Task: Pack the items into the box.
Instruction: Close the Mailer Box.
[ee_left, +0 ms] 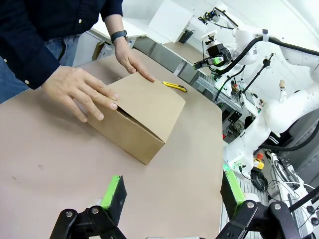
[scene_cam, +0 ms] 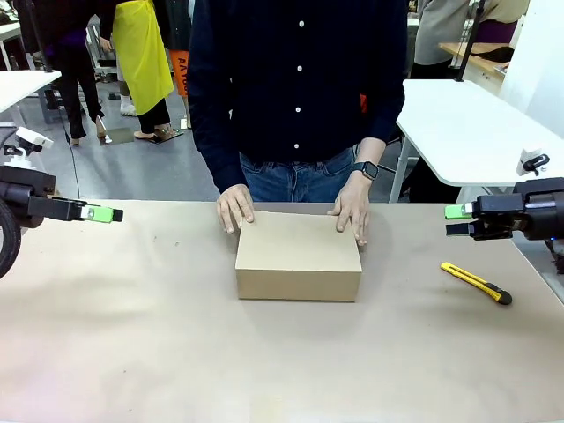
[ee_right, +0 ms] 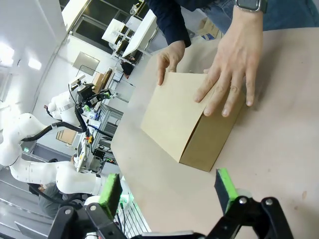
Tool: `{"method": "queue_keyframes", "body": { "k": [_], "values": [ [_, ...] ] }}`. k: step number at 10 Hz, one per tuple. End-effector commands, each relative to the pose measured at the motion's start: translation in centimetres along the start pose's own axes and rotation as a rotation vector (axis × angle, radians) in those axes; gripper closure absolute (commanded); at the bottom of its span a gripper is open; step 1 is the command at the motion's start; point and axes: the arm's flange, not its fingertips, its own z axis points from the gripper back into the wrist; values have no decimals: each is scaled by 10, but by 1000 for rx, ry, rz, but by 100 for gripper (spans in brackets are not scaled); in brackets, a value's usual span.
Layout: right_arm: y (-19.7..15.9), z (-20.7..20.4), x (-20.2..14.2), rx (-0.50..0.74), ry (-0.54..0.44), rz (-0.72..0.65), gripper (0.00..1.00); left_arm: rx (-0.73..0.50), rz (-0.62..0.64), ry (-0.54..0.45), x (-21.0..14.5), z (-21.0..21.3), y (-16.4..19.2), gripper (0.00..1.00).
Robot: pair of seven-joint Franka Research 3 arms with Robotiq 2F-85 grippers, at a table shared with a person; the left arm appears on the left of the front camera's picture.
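A person's hands (scene_cam: 235,208) rested on the far edge of the closed box (scene_cam: 299,256) at mid-table, apparently pressing its lid. The left gripper (ee_left: 169,194) and right gripper (ee_right: 169,191) hovered at opposite sides, jaws spread wide, a utility knife (scene_cam: 477,283) lying nearby.

— How many boxes were on the table?
— One: a plain brown cardboard mailer box (scene_cam: 298,256), lid closed.
— And knives?
— One slim yellow-and-black utility knife (scene_cam: 477,283).
— Hands on the box?
— Two, both the person's: one hand (scene_cam: 234,207) at one far corner, the other hand (scene_cam: 353,209) at the other.
— Any watches?
— One dark wristwatch (scene_cam: 365,170).
— Grippers?
— Two black ones with green pads: the left gripper (scene_cam: 99,213) and the right gripper (scene_cam: 460,220), each with two fingers set apart.
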Motion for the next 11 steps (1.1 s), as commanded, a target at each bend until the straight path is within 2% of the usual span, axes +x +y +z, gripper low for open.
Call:
{"method": "queue_keyframes", "body": {
  "k": [1,11],
  "values": [
    [2,1,0,5,-1,11,0,0,-19,-11,0,1,0,0],
    [2,1,0,5,-1,11,0,0,-19,-11,0,1,0,0]
  ]
}}
